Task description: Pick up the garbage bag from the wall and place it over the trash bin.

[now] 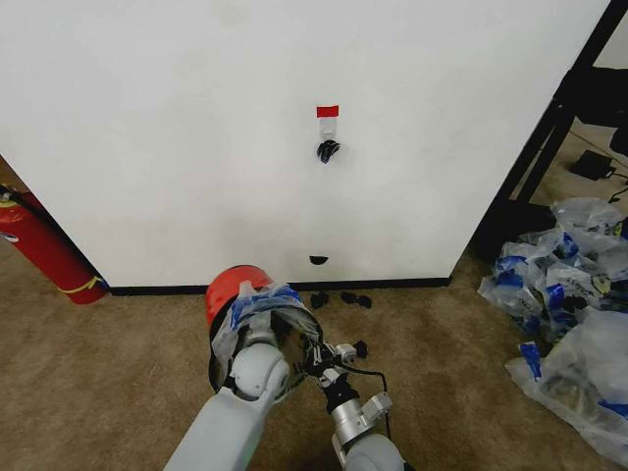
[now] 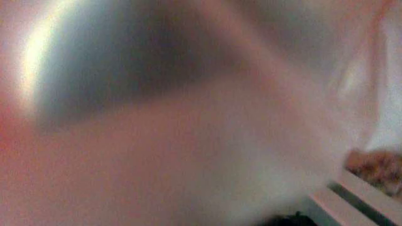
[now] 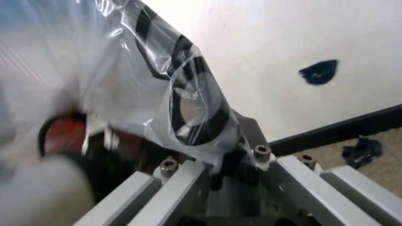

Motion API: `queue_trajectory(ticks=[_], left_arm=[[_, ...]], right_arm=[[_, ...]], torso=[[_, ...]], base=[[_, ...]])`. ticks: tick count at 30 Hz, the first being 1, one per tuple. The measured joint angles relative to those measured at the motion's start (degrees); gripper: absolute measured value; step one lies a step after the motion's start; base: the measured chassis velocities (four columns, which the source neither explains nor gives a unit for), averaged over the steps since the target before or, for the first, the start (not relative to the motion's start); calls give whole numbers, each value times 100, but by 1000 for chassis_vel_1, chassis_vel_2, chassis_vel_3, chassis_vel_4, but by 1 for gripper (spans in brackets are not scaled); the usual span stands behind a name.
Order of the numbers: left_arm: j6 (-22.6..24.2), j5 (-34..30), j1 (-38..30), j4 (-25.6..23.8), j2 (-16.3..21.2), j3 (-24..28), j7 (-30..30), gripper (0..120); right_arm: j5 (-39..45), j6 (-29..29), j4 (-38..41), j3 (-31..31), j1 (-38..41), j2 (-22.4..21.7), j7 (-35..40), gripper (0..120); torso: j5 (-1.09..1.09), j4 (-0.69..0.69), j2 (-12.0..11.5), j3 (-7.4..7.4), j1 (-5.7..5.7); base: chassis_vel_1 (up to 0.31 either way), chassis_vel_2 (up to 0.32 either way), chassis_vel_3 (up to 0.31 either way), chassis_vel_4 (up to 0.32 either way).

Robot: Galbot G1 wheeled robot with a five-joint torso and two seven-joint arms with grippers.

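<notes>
With the garbage bag draped over the trash bin, the right gripper pinches its edge; stretch evenly; left gripper's state unclear.

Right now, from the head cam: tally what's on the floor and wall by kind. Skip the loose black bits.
Trash bin: 1
Garbage bag, draped on the bin: 1
Fire extinguisher: 1
Wall hook under red tape: 1
Heap of plastic bags: 1
Total: 5
</notes>
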Motion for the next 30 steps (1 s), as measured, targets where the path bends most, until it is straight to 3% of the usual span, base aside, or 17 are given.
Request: queue_trajectory(ticks=[7, 12, 18, 23, 25, 30], left_arm=[[-27, 95, 220, -127, -245, 251, 179, 0], [-155, 52, 217, -374, -216, 328, 390, 0], [-184, 86, 567, -1100, 81, 377, 563, 0], [-178, 325, 1380, -1957, 296, 394, 1080, 0], [-173, 338, 1508, -2088, 312, 417, 1182, 0], [-422, 636, 2110, -2654, 454, 517, 1998, 0]], right_arm=[[152, 97, -10, -3, 18, 106, -27, 0], [282, 159, -62, 32, 46, 193, -162, 0], [439, 166, -107, 226, 93, 220, -9, 0], [834, 121, -80, 418, 169, 261, 333, 0], [889, 111, -70, 434, 181, 278, 381, 0], [984, 90, -110, 526, 257, 421, 464, 0]], torso=[[0, -1, 0, 0, 0], [1, -1, 0, 0, 0], [1, -1, 0, 0, 0], [0, 0, 0, 0, 0], [0, 1, 0, 0, 0], [-1, -1, 0, 0, 0]], base=[[0, 0, 0, 0], [0, 0, 0, 0], [0, 0, 0, 0], [0, 0, 0, 0], [0, 0, 0, 0], [0, 0, 0, 0]])
